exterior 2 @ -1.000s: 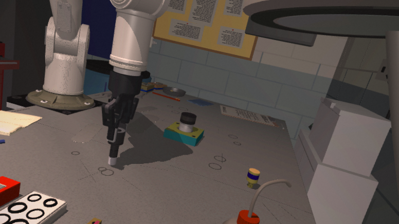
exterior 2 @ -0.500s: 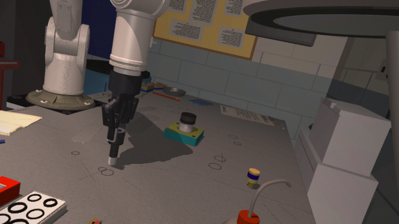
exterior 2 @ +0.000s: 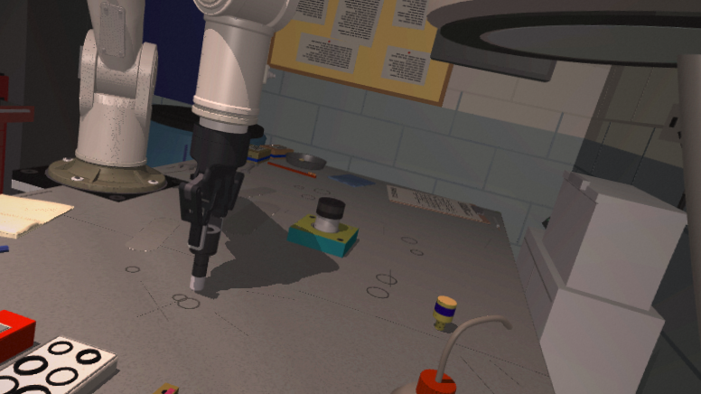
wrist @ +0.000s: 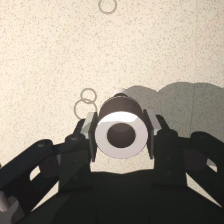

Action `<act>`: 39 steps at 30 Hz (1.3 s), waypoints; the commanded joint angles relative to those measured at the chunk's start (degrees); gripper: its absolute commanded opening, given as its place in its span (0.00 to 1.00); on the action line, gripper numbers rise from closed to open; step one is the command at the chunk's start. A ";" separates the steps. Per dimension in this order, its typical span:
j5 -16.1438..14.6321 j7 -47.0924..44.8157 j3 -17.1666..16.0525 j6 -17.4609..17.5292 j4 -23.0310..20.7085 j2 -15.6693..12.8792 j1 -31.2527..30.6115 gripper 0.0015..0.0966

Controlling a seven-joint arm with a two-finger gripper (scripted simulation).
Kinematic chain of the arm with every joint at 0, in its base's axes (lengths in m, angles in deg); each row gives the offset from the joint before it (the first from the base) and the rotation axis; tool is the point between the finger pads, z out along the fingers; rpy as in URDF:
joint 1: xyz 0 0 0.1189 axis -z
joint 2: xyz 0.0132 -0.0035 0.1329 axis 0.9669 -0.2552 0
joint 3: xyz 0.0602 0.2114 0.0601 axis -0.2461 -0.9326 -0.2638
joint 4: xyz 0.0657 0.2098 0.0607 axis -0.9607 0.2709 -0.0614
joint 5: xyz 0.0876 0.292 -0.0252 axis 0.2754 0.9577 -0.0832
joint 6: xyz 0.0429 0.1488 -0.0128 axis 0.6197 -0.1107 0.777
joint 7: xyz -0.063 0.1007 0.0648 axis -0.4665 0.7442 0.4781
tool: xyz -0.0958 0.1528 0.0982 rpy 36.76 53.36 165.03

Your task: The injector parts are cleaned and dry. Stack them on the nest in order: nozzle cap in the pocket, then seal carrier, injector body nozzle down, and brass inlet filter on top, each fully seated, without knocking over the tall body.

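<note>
The injector body [exterior 2: 201,267], a tall dark cylinder with a pale nozzle tip at the bottom, stands upright on the grey table left of the nest, and my gripper [exterior 2: 205,234] has its two fingers clamped on the sides of the body's upper end [wrist: 121,134]. The wrist camera looks down its open pale-rimmed top. The teal nest [exterior 2: 323,235] sits further back to the right, with a pale part and a dark part [exterior 2: 329,214] stacked in its pocket. The brass inlet filter [exterior 2: 445,312], with a blue band, stands alone on the table to the right.
A white tray of black rings [exterior 2: 49,367] lies at the near left corner beside a red box [exterior 2: 12,333]. The arm's base [exterior 2: 110,166] stands at the back left. Grey boxes [exterior 2: 607,274] line the right edge. A red-capped bottle [exterior 2: 436,382] with a hose is near the front.
</note>
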 commanded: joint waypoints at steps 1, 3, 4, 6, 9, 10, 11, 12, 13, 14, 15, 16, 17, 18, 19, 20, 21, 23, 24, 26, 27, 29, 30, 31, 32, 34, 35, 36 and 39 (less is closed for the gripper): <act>-0.02 0.00 0.01 0.02 -0.04 0.02 0.01 0.07; -0.02 0.00 0.01 0.02 -0.04 0.02 0.01 0.07; -0.02 0.00 0.01 0.02 -0.04 0.02 0.01 0.07; -0.02 0.00 0.01 0.02 -0.04 0.02 0.01 0.07; -0.02 0.00 0.01 0.02 -0.04 0.02 0.01 0.07; -0.02 0.00 0.01 0.02 -0.04 0.02 0.01 0.07; -0.02 0.00 0.01 0.02 -0.04 0.02 0.01 0.07; -0.02 0.00 0.01 0.02 -0.04 0.02 0.01 0.07; -0.02 0.00 0.01 0.02 -0.04 0.02 0.01 0.07; -0.02 0.00 0.01 0.02 -0.04 0.02 0.01 0.07; -0.02 0.00 0.01 0.02 -0.04 0.02 0.01 0.07; -0.02 0.00 0.01 0.02 -0.04 0.02 0.01 0.07; -0.02 0.00 0.01 0.02 -0.04 0.03 0.01 0.07; -0.02 0.00 0.01 0.01 -0.05 0.03 0.01 0.07; -0.01 -0.01 0.01 -0.01 -0.06 0.04 0.01 0.07; 0.00 -0.02 0.00 -0.03 -0.07 0.06 0.02 0.07; 0.01 -0.03 0.00 -0.06 -0.08 0.08 0.02 0.07; 0.05 -0.05 -0.02 -0.15 -0.12 0.13 0.04 0.07; 0.07 -0.07 -0.03 -0.21 -0.14 0.17 0.05 0.07; 0.12 -0.11 -0.05 -0.33 -0.20 0.25 0.07 0.07; 0.14 -0.13 -0.06 -0.41 -0.24 0.29 0.08 0.07; 0.20 -0.17 -0.09 -0.55 -0.30 0.38 0.11 0.07; 0.23 -0.19 -0.10 -0.63 -0.34 0.43 0.12 0.07; 0.26 -0.21 -0.11 -0.70 -0.37 0.47 0.13 0.07; 0.28 -0.23 -0.12 -0.77 -0.40 0.51 0.14 0.07; 0.33 -0.27 -0.14 -0.89 -0.46 0.59 0.16 0.07; 0.35 -0.28 -0.15 -0.95 -0.48 0.62 0.17 0.07; 0.37 -0.30 -0.16 -0.99 -0.50 0.65 0.18 0.07; 0.40 -0.32 -0.17 -1.07 -0.54 0.70 0.19 0.07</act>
